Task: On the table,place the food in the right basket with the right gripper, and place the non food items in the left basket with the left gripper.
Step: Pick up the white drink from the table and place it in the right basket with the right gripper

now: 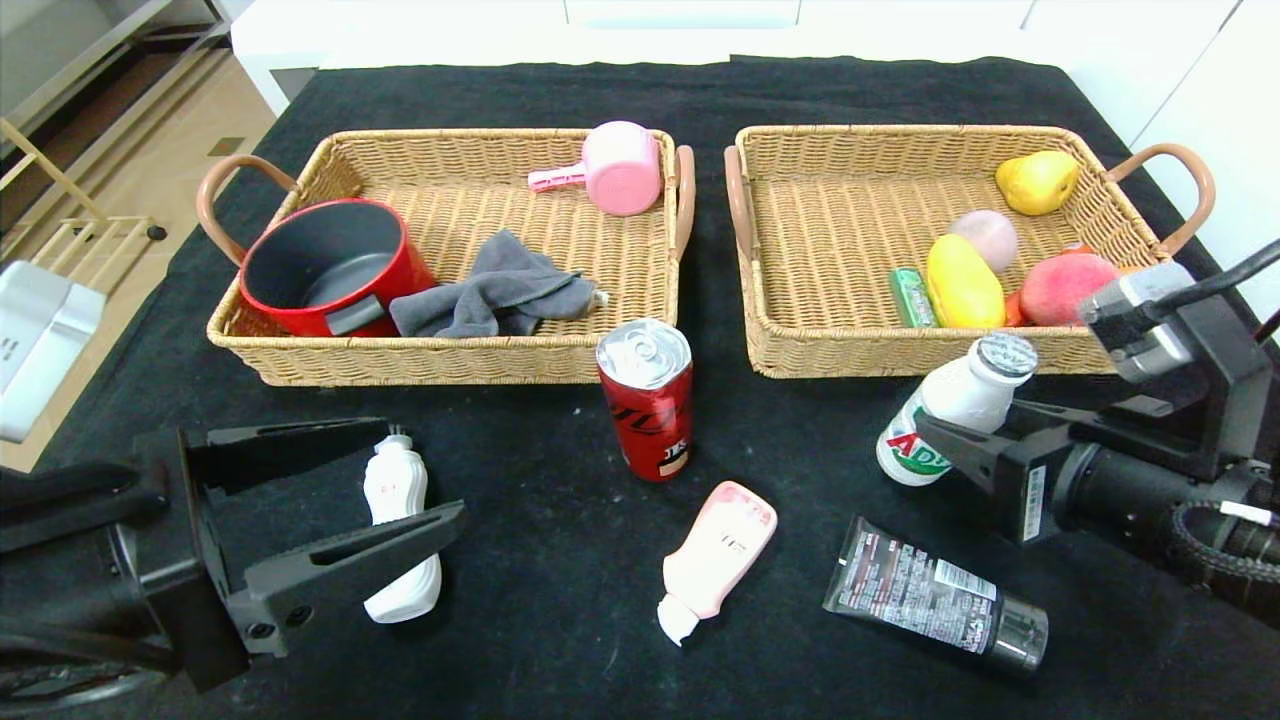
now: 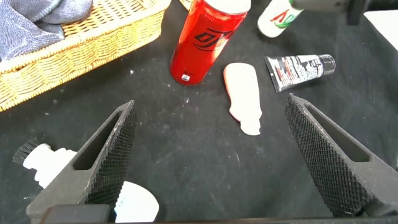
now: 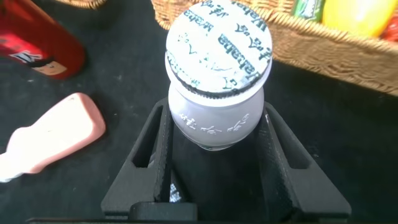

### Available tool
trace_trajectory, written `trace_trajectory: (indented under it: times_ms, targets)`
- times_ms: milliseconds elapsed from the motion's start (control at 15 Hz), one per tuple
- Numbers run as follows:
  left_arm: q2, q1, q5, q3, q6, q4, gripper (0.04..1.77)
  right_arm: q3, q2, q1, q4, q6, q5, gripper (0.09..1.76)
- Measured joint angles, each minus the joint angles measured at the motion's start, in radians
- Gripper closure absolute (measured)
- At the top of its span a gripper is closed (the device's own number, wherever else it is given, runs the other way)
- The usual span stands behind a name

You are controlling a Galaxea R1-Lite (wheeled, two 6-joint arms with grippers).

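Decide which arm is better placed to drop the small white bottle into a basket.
Right: its tool already grips the bottle beside the right basket; the left tool is open, far off.

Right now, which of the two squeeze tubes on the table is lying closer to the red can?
The pale pink tube with the white cap, just in front of the red can. The dark printed tube with the grey cap lies farther off, toward the robot's right.

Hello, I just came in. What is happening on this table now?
A two-armed robot is sorting things into two wicker baskets. Its right gripper is shut on the small white bottle, just in front of the right basket, which already holds fruit. Its left gripper is open beside the white curvy bottle. The red can, pink tube and dark tube wait on the black table.
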Motion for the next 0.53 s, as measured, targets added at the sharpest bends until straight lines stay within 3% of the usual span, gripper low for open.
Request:
trace_trajectory:
  times_ms: [533]
  targets:
    - [0.006, -0.001, 0.0, 0.004, 0.0, 0.001, 0.09, -0.266, -0.057, -0.011, 0.229, -0.019, 0.001, 0.99]
